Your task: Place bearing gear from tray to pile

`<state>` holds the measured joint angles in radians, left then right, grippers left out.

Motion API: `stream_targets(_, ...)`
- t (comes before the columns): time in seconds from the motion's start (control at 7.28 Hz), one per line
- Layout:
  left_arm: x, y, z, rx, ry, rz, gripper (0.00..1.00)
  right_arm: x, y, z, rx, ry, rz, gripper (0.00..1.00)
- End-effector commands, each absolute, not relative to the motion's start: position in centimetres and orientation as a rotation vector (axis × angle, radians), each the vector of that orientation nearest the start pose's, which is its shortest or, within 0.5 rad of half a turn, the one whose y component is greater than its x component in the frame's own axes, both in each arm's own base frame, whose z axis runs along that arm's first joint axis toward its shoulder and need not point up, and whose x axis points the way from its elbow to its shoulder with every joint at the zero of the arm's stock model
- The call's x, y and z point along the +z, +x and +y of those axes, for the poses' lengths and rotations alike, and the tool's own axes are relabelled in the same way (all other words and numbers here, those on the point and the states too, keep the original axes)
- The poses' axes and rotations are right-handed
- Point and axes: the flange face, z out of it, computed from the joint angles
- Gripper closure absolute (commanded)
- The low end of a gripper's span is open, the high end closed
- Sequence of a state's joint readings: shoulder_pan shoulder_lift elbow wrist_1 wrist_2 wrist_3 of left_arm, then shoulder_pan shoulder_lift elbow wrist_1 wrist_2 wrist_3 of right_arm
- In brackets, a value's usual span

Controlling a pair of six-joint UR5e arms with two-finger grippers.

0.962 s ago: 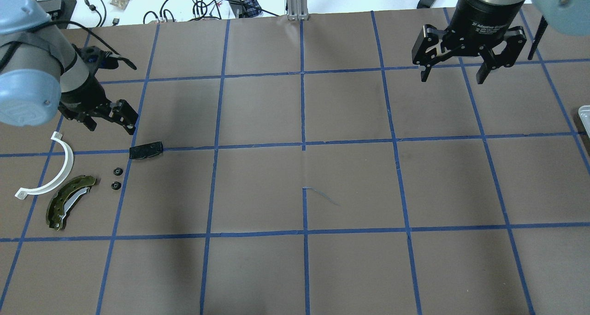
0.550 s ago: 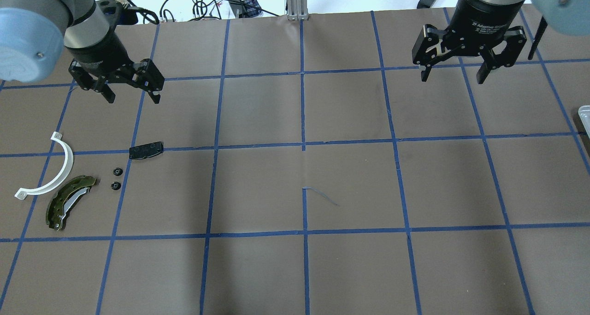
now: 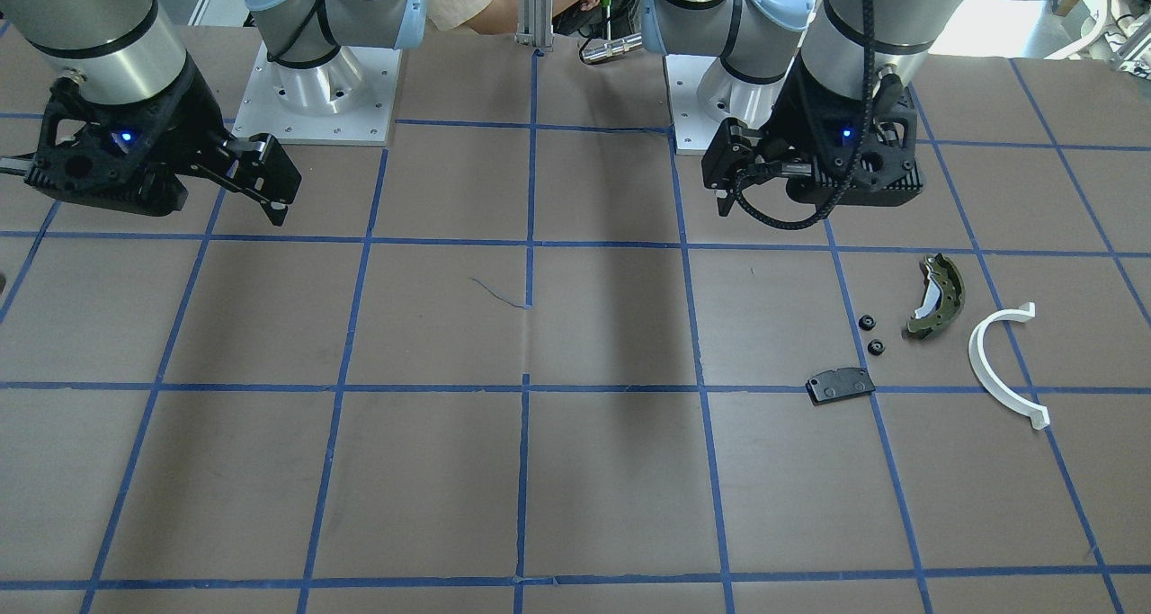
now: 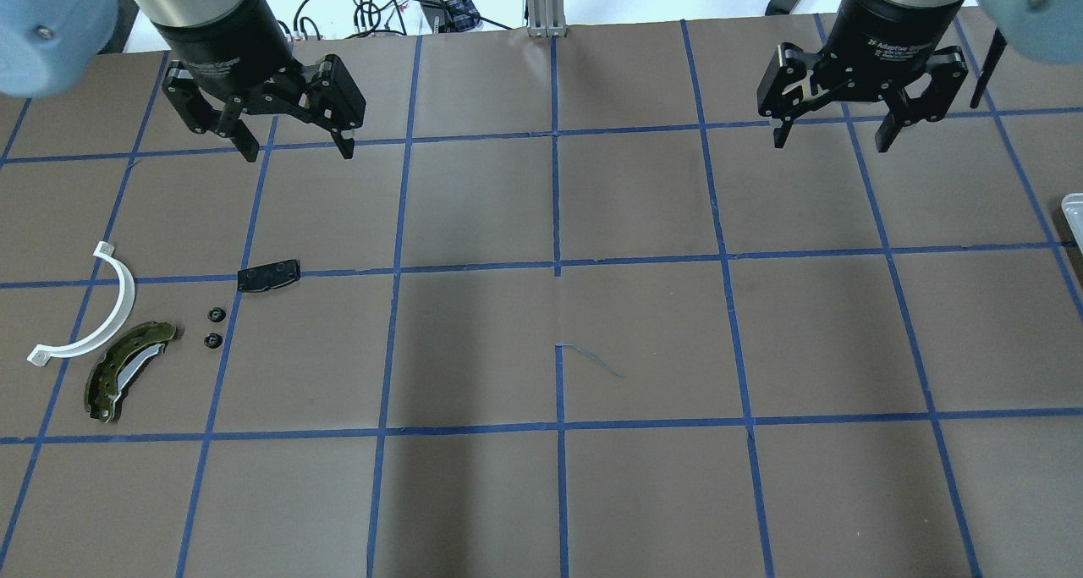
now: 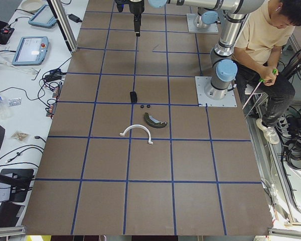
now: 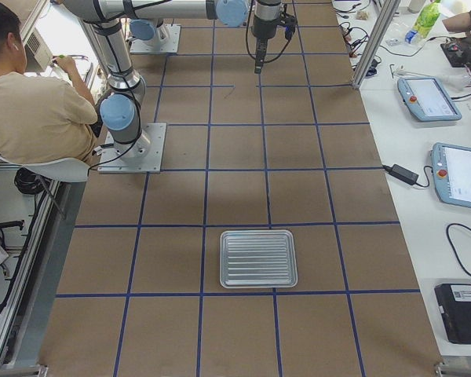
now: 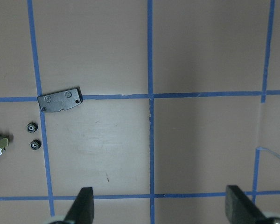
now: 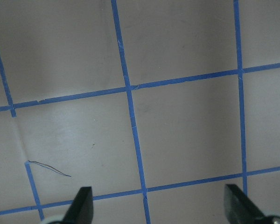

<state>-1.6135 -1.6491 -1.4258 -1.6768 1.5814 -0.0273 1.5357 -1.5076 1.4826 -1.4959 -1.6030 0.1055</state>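
Bearing gears, two small black toothed rings [image 4: 217, 313], lie side by side on the table [image 4: 643, 333] at about 7 o'clock of the left gripper [image 4: 298, 151] in the overhead view. That gripper hangs above the brown paper with its fingers spread wide and nothing between them. The right gripper [image 4: 829, 144] hangs across the table at 3 o'clock from it, fingers likewise apart; white print on its black body reads "2F Adaptive", the rest too small to read. Around the gears sits the pile: a black pad plate [image 4: 268, 275] at 1 o'clock, an olive brake shoe [image 4: 114, 375] at 8 o'clock, a white half-ring [image 4: 129, 294] at 9 o'clock. The tray [image 6: 259, 259], ribbed metal, sits well apart at the table's right end, its floor showing from edge to edge.
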Motion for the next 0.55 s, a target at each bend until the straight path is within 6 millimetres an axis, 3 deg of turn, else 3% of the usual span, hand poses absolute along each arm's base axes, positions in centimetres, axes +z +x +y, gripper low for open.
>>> stream_targets(0.0,51.5,-16.2,-50.2,0.045,0.089,3.127,0.0,49.8,11.4,-51.5,0.062,0.22,3.159,0.0)
stream_targets(0.41,51.2,-16.2,-50.3,0.021,0.103,3.129,0.0,50.7,12.8,-50.2,0.057,0.169,3.157,0.0)
